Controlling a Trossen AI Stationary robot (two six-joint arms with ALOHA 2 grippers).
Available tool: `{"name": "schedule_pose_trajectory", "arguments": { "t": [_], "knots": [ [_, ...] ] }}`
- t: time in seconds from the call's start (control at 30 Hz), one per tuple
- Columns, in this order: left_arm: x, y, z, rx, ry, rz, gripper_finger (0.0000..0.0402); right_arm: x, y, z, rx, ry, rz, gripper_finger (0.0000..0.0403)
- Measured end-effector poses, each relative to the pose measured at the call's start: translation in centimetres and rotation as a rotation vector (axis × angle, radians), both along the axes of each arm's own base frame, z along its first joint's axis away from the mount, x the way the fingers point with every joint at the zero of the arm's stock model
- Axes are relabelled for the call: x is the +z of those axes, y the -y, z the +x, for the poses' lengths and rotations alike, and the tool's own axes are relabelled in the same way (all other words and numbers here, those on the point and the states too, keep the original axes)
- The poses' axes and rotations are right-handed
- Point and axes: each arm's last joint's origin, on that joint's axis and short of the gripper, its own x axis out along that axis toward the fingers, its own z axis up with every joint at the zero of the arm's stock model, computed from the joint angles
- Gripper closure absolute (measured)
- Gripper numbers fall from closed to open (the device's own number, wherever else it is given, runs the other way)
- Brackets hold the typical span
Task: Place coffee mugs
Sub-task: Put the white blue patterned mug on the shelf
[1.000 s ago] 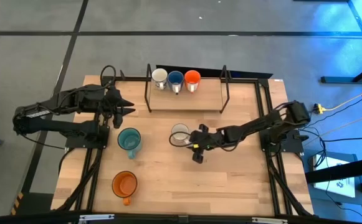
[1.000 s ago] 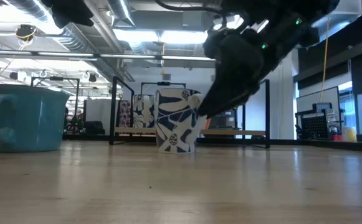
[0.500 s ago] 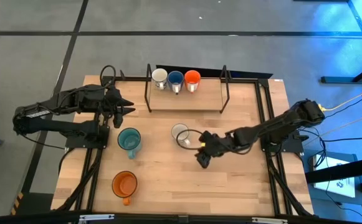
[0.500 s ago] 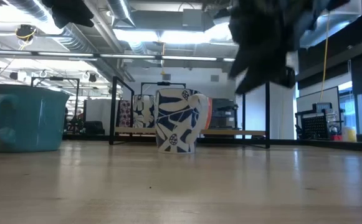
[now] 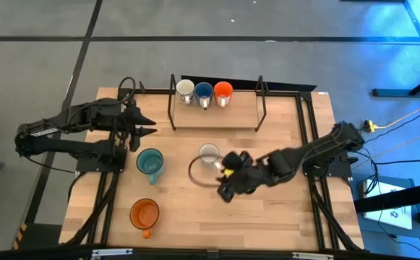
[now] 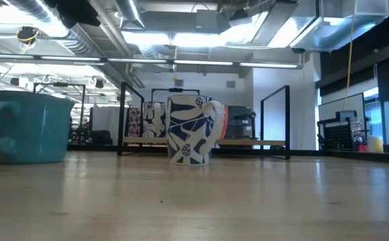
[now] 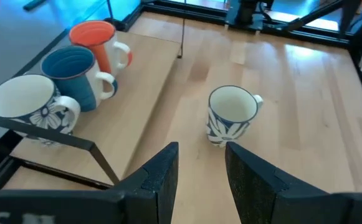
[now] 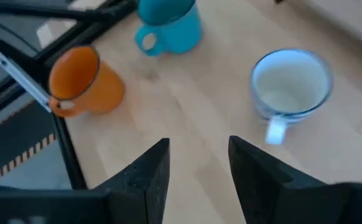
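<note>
Although the patterned white mug (image 5: 209, 153) near the tabletop's middle stands apart from both arms, we judge it rigid, glazed, slippery and breakable, best taken at the rim or handle. Three mugs (image 5: 204, 92) sit on the rack (image 5: 238, 115) at the far edge. Beside the white mug hovers our right gripper (image 5: 227, 192), fingers parted, holding nothing; our left gripper (image 5: 150, 123) waits, likewise parted and empty.
</note>
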Motion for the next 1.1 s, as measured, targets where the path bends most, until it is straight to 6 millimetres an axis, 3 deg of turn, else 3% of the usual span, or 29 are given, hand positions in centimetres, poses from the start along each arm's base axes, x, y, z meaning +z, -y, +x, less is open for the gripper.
{"name": "schedule_pose_trajectory", "arguments": {
  "t": [0.2,0.4,0.7,0.8,0.97,1.1],
  "knots": [
    [0.0,0.0,0.0,-0.004,-0.002,-0.005,0.0276,-2.7,-3.6,2.0,-0.044,-0.004,-0.102,0.0254],
    [-0.1,0.0,0.0,-0.003,-0.004,-0.009,0.0276,-6.9,-4.6,0.6,-0.243,0.021,-0.31,0.0253],
    [-0.1,0.1,0.0,-0.016,0.001,-0.046,0.0276,-13.7,-2.8,-0.8,-0.288,-0.043,-0.382,0.0183],
    [-0.1,0.1,0.0,-0.021,0.001,-0.049,0.0276,-15.7,-2.1,-0.9,-0.331,0.027,-0.386,0.0162],
    [-0.1,0.1,0.1,-0.019,-0.004,-0.049,0.0276,-19.2,-0.5,-1.1,-0.341,0.151,-0.352,0.0163],
    [-0.2,0.1,0.1,-0.019,-0.006,-0.049,0.0276,-19.9,0.7,-0.7,-0.329,0.236,-0.355,0.0178]
  ]
}}
